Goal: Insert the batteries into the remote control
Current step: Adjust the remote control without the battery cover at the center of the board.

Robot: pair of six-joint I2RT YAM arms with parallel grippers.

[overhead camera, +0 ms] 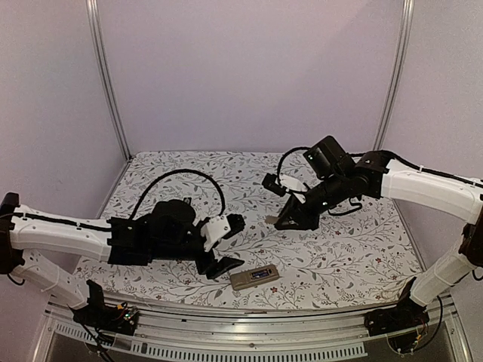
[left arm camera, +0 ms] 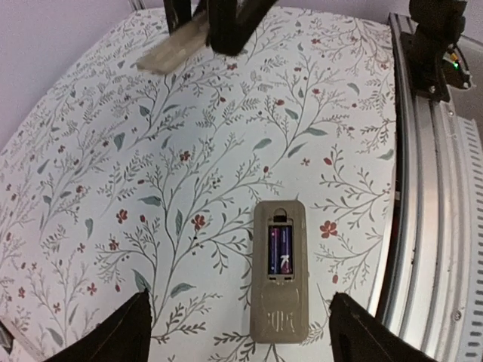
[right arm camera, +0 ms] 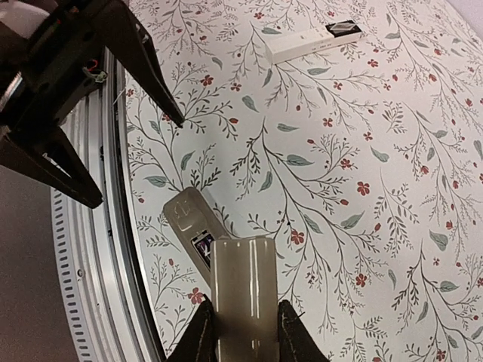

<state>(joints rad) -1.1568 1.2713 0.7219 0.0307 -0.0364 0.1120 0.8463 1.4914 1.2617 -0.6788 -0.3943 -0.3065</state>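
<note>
A: Right, top view first. Where is everything?
B: Remote control (overhead camera: 253, 277) lies flat on the counter (overhead camera: 339, 256) at the near edge, bay side up. Left gripper (overhead camera: 230, 245) is hovering, just beside it. Right gripper (overhead camera: 290, 219) is raised over mid-counter; its load is too small to read here.

A: Left wrist?
B: Fingers (left arm camera: 124, 335) stand wide apart with nothing between them, remote straight below. Batteries (left arm camera: 281, 253) sit in the bay, dark purplish. The bay is uncovered.

A: How would they handle?
B: My guess: light, rigid and smooth-sided, so apt to roll or squirt out of a pinch. Take them across mid-barrel, not by the ends. Seated like this, little barrel shows, so a push beats a pinch.

A: Right wrist?
B: Gripper is clamped on a beige cover plate (right arm camera: 243, 290), held by its long edges above the remote. A white remote (right arm camera: 313, 41) lies well apart.

A: The plate?
B: Probably thin, stiff and light, with fragile tabs. An edge grip suits it. The remote looks light too and may skid when the plate is pressed home.
</note>
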